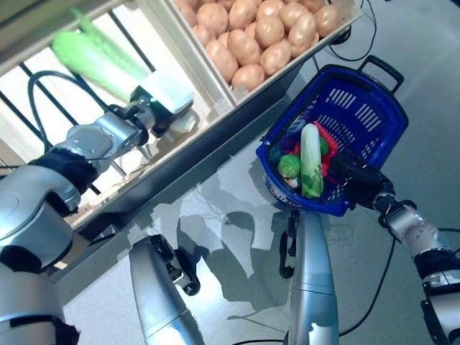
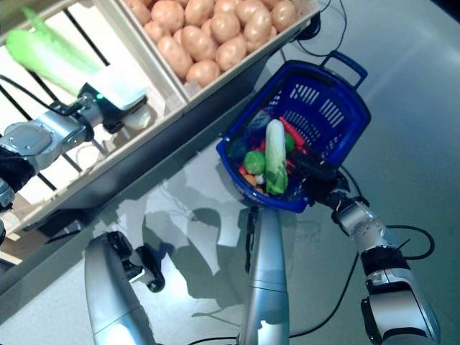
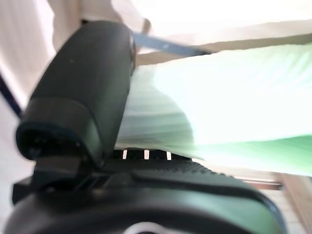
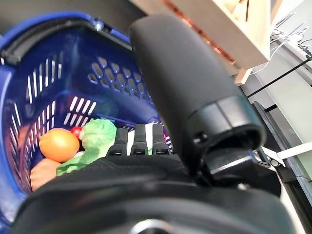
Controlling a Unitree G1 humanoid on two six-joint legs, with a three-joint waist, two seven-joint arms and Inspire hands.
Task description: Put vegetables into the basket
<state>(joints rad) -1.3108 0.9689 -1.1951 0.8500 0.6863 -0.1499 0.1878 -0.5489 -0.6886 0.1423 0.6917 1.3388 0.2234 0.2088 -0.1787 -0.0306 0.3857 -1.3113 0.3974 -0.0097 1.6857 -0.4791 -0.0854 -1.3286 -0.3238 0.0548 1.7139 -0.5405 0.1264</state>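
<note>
At the left side we saw the left hand (image 1: pixel 154 115) raised up to the wooden display shelf (image 1: pixel 215 108), and its fingers and thumb were closing around the white stem end of a long Chinese cabbage (image 1: pixel 108 61). The green leafy end of this cabbage pointed away to the upper left, and the vegetable was still lying in the shelf. In the left wrist view the thumb (image 3: pixel 83 97) was beside the cabbage, but the grasp was not yet closed. Just to the right of this, in the next compartment of the shelf, there was a heap of potatoes (image 1: pixel 262 32), close together and filling the compartment up to its edge. Further to the right, below the corner of the shelf and apart from it, we saw the blue basket (image 1: pixel 359 108), tilted toward the camera, with its black handle (image 1: pixel 381 68) at the far rim. Inside it lay already several vegetables: a second Chinese cabbage (image 1: pixel 310 162) standing almost upright in the middle, a small green vegetable (image 1: pixel 289 167) beside it, something red behind, and in the right wrist view also an orange round one (image 4: pixel 58 145). The right hand (image 1: pixel 359 180) was open at the near rim of the basket, on the right.
</note>
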